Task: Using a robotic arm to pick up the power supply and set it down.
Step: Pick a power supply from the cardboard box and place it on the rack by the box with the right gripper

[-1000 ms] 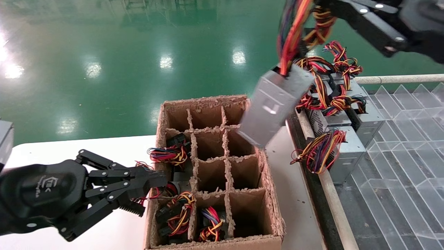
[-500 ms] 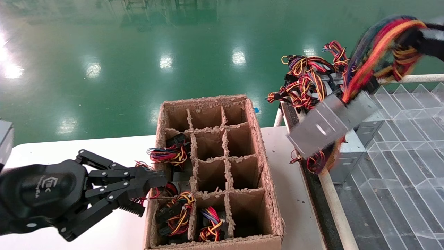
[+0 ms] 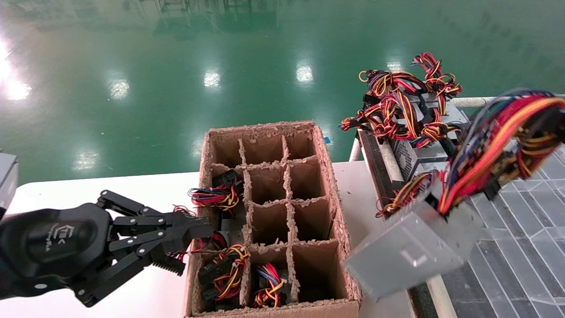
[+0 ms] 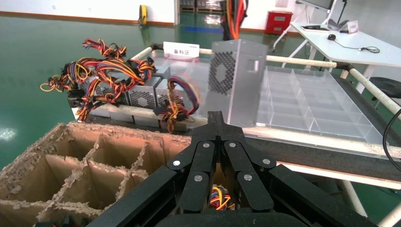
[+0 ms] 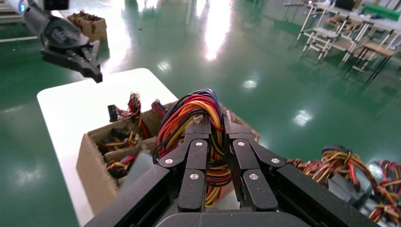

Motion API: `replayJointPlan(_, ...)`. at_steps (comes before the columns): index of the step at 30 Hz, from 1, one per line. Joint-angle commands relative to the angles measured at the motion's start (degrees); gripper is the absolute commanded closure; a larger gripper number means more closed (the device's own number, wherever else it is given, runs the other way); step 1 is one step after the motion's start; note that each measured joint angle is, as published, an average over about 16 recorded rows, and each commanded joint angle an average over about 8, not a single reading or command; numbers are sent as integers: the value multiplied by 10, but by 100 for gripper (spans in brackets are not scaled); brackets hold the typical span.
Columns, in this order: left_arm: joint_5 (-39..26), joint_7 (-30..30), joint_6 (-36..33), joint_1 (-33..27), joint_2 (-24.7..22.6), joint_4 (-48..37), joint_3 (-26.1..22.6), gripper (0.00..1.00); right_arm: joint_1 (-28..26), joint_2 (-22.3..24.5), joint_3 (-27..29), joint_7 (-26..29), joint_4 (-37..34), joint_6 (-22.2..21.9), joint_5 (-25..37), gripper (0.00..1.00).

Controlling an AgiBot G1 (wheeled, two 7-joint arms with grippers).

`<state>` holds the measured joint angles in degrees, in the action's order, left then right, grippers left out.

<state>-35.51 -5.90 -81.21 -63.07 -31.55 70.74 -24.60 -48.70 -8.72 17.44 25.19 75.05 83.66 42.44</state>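
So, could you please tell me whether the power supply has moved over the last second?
Yes. The power supply, hanging by its wires from the right tool, has swung from above the cardboard box rightward and down, past the box's right side.

free: open cells of brown divided cardboard box [image 3: 269,207] at 6 | blocked: wired grey metal boxes [image 3: 419,141] at 2 | clear ridged plastic tray [image 3: 521,247] at 4

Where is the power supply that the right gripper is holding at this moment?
In the head view the power supply hangs in the air by its wires from the right gripper, low on the robot's right, just beside the cardboard box and over the table's edge.
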Motion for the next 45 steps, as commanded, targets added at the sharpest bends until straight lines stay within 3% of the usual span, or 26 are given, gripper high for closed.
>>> replayJointPlan(1,0,0,0,0,0,0,0,100,12,3,17,4,-4,17,0,100)
replayJointPlan(7,0,0,0,0,0,0,0,100,35,7,107,33,-33,64,49,100)
replayJointPlan(13,0,0,0,0,0,0,0,100,69,-4,219,64,-42,77,147,100)
replayJointPlan(22,0,0,0,0,0,0,0,100,174,-91,432,105,9,71,307,100)
replayJointPlan(26,0,0,0,0,0,0,0,100,228,-120,494,106,26,62,348,100)
replayJointPlan(33,0,0,0,0,0,0,0,100,281,-129,506,96,29,52,332,100)
replayJointPlan(45,0,0,0,0,0,0,0,100,320,-114,457,96,31,35,261,100)
